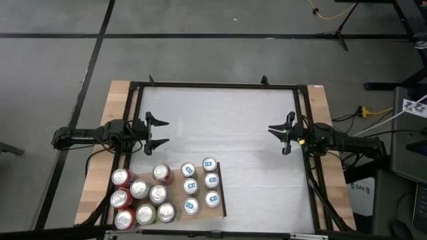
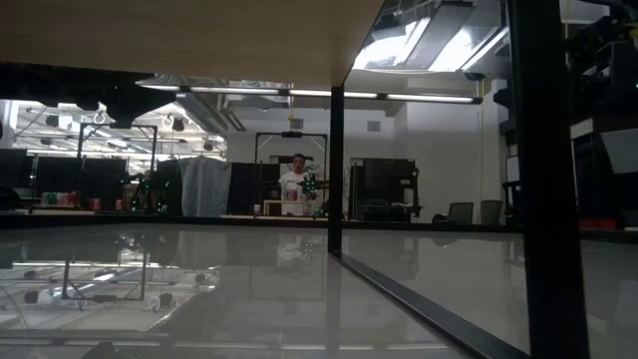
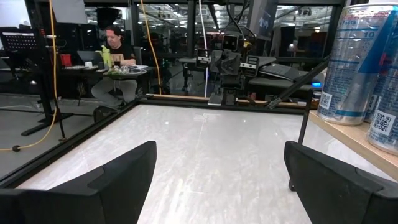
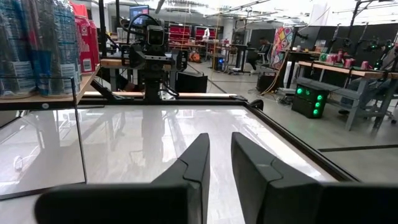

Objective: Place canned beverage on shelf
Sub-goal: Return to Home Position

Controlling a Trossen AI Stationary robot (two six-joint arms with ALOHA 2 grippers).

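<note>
Left end effector (image 1: 163,132) gapes wide, empty, at the tabletop's (image 1: 220,120) left edge. Right end effector (image 1: 273,131) opposite, barely parted, holds nothing.

Blue cans (image 1: 191,186): six. Other cans (image 1: 158,194): eight. Shelf (image 1: 176,198): one.

Left tool (image 3: 221,148) spread wide over table (image 3: 93,155), blue-silver cans (image 3: 357,62) on shelf (image 3: 349,138)

Pretty big open lab space: grey floor (image 1: 53,60) crossed by dark tape lines, long strip lights (image 2: 289,92) overhead. A person (image 3: 115,46) sits at a cluttered desk (image 3: 124,70), a yellow cable (image 3: 53,81) hangs nearby, and a box with green lights (image 4: 309,94) sits on the floor.
</note>
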